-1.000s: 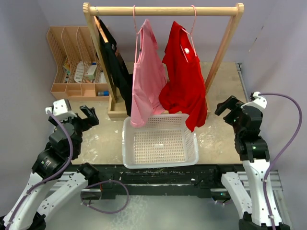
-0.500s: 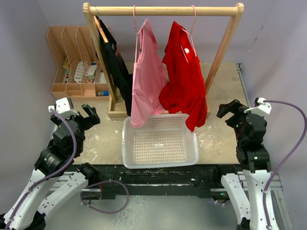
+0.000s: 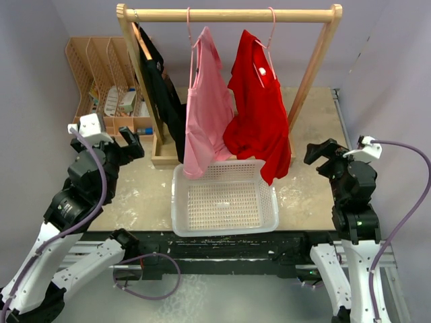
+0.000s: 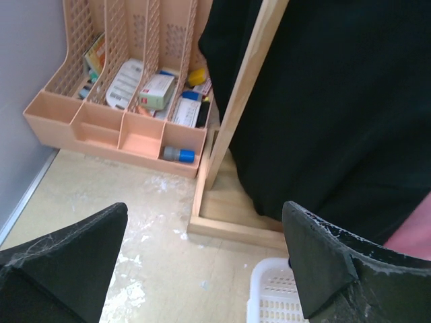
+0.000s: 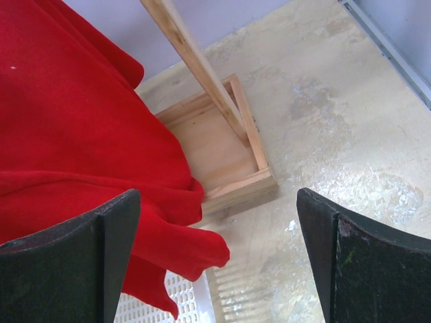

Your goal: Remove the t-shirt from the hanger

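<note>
Found the red t-shirt [image 3: 259, 111] on its pink hanger [image 3: 273, 23] under the rail [image 3: 229, 13] at upper centre, hem over the white basket [image 3: 225, 230] — presumably set there to catch it — and left gripper [image 3: 133, 145] mid-left, right gripper [image 3: 318, 153] mid-right, both spread wide, empty.

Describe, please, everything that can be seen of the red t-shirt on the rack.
The red t-shirt is plain bright red cloth, soft-looking, with a small white mark near the chest. It hangs crooked and bunched on a pink hanger from the wooden rail, right of the pink garment, whose edge it meets in the top view. Its lowest corner droops over the far rim of the white basket.
</note>
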